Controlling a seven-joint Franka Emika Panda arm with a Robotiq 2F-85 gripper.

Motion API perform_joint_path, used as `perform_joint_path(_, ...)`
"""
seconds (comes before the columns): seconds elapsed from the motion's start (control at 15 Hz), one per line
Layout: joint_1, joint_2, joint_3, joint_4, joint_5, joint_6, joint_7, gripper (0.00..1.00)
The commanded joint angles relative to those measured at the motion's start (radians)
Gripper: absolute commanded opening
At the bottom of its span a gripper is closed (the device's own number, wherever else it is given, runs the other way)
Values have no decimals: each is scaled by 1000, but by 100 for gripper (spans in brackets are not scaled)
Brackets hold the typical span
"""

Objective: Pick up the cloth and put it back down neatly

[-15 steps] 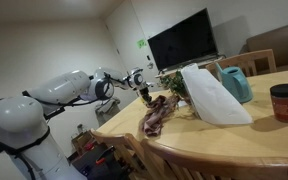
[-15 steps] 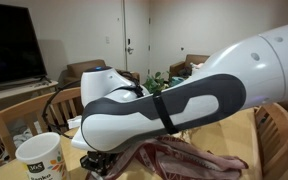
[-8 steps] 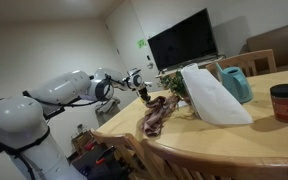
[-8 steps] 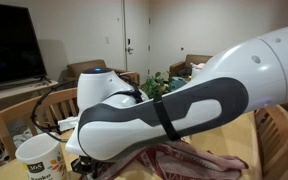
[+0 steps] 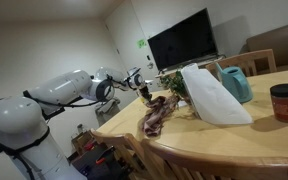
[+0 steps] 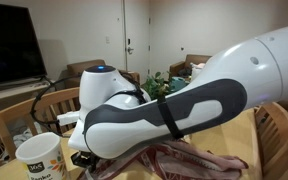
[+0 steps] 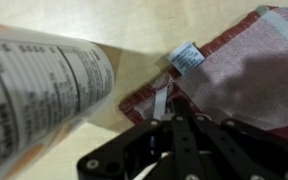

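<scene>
On wooden table (image 7: pixel 134 25), gripper (image 7: pixel 170 118) jaws closed tight at maroon cloth (image 7: pixel 244 70) corner by white tag (image 7: pixel 187 57), actual grip unclear, printed cup (image 7: pixel 39 85) just beside

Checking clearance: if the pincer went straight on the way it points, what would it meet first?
Likely the cloth, at its tagged corner just beyond the shut pincer in the wrist view, with the table underneath. Depth is unclear; they may be touching.

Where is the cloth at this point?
In an exterior view the cloth lies crumpled on the wooden table, at the end nearest the robot, just below the end effector and beside the white sheet.
</scene>
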Motion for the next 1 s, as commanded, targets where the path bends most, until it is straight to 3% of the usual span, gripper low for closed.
perform_joint_path(0.0,-27,0,58,-22,-48,6,0,0)
perform_joint_path(0.73,-16,1,37,-13,-26,-4,0,0)
perform_joint_path(0.93,-46,-12,125,-81,-88,-2,0,0)
